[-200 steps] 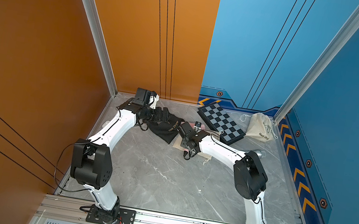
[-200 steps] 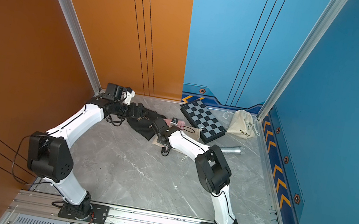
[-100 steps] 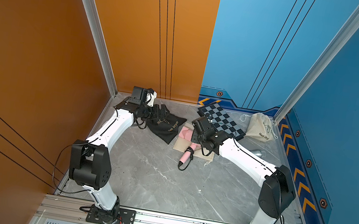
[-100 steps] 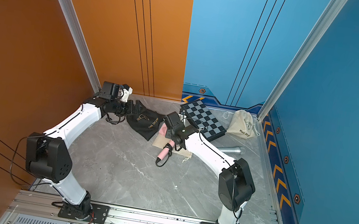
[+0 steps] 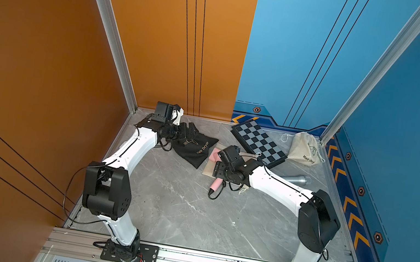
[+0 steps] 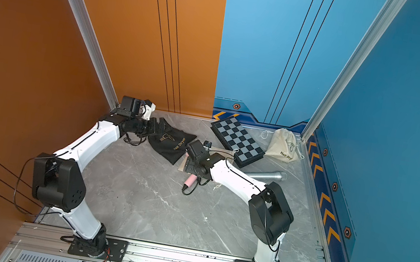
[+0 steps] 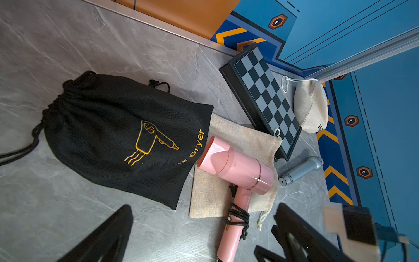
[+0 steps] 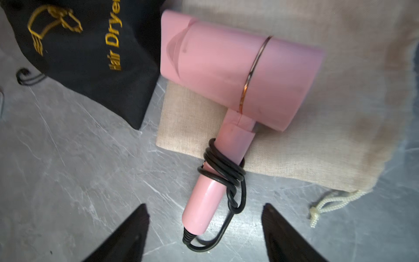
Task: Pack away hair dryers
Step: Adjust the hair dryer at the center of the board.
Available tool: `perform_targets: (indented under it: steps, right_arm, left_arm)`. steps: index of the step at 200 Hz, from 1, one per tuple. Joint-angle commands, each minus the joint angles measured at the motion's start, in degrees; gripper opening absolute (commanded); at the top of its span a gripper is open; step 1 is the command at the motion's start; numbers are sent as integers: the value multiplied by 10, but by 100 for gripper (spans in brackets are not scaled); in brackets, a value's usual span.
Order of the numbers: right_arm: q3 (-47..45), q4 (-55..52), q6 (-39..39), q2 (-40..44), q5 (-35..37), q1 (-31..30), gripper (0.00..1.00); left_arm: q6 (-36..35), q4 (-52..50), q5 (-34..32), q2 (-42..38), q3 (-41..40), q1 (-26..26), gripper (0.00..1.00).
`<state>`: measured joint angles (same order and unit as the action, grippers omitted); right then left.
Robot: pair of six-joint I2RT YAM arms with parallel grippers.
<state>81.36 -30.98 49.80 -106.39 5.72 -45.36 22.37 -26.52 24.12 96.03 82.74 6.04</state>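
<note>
Pink dryer (image 8: 226, 74) lying flat, body on beige bag (image 8: 317, 147), handle poking off onto desk (image 8: 68, 158), cord (image 8: 226, 167) looped round handle. Right hand (image 8: 204, 205) fingers apart, either side of handle end, nothing clamped. In both top views right arm (image 5: 274, 187) hides most of dryer. Left hand (image 7: 204, 206) spread wide near black bag (image 7: 113, 136); what's inside, can't tell.

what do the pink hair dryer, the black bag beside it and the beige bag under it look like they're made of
Pink hair dryer: probably moulded plastic, smooth satin finish with soft highlights, thin coppery metallic-looking ring.
Black bag: woven cloth, fine ribbed texture visible, gold design.
Beige bag: coarse linen-like cloth, plain weave showing.
</note>
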Motion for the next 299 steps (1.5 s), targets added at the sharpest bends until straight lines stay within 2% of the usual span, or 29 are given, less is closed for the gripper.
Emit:
perform_targets:
  steps: [1, 29, 81, 114, 168, 216, 237, 254, 264, 299]
  right_arm:
    - [-3, -25, 60, -7, -26, -1, 86]
    - [0, -38, 88, -15, -5, -15, 91]
    - [61, -94, 143, -78, 44, -42, 90]
    - [62, -101, 174, -105, 45, -43, 83]
    - [70, -100, 174, -139, 48, -34, 73]
    - [84, -94, 157, -174, 30, -26, 58]
    - [85, -92, 131, -178, 36, -24, 42]
    - [82, -92, 105, -170, 53, -25, 24]
    - [71, -92, 90, -154, 73, -27, 18]
    - [18, -84, 30, -62, 144, -38, 12]
  left_arm:
    - [6, 4, 8, 13, 2, 3, 100]
    - [8, 5, -6, 28, -4, 1, 99]
    - [14, 11, -26, 9, -20, 1, 99]
    - [8, 11, -27, -8, -31, 5, 99]
    - [13, 16, -19, -10, -32, 6, 99]
    - [19, 22, -11, -6, -28, -2, 99]
    - [21, 26, -3, -7, -30, -6, 99]
    - [19, 29, -1, -10, -31, -6, 99]
    - [16, 31, 4, -12, -30, -6, 99]
    - [7, 33, 19, -13, -18, -5, 100]
